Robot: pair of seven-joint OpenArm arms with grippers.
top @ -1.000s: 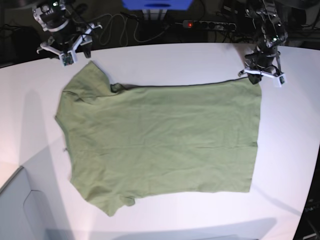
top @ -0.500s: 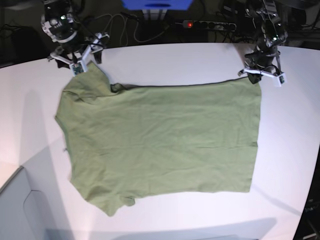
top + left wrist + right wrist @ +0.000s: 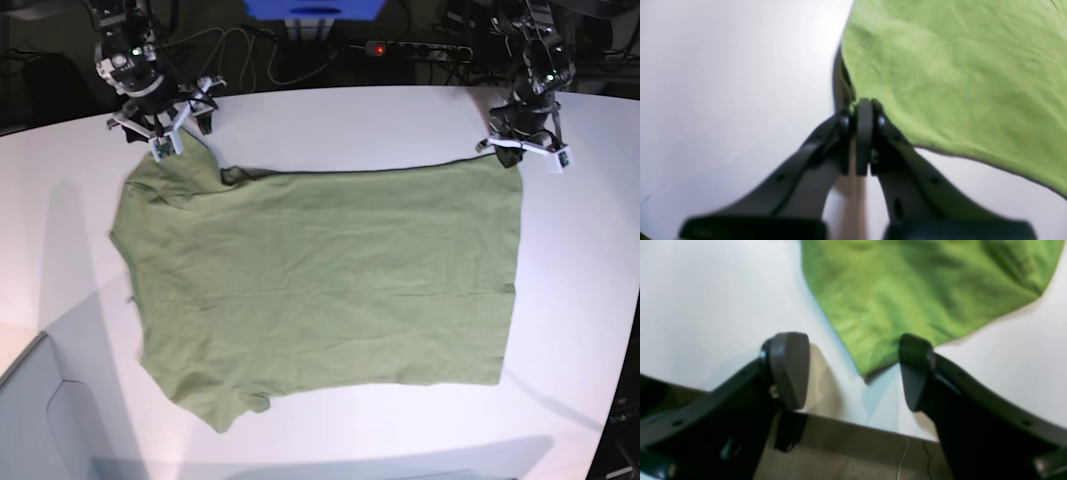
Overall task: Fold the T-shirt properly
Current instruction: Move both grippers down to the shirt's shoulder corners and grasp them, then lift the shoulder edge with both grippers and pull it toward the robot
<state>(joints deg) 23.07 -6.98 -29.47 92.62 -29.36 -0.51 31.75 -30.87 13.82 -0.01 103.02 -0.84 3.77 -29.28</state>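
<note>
The olive-green T-shirt lies spread flat on the white worktop, its sleeves toward my right arm's side and its straight hem toward my left arm's side, the cloth lightly wrinkled. My left gripper has its jaws pressed together on the corner of the shirt at the far end of the hem; in the left wrist view a sliver of green shows pinched between the dark pads, and the fabric fans out from there across the worktop. From the base view that gripper sits right at the shirt's far corner. My right gripper has its jaws wide apart, one pad on each side of the pointed tip of the far sleeve, which lies flat on the worktop between them, touching neither as far as I can tell. In the base view this gripper hangs just over the sleeve's outer end, near the worktop's back edge.
</note>
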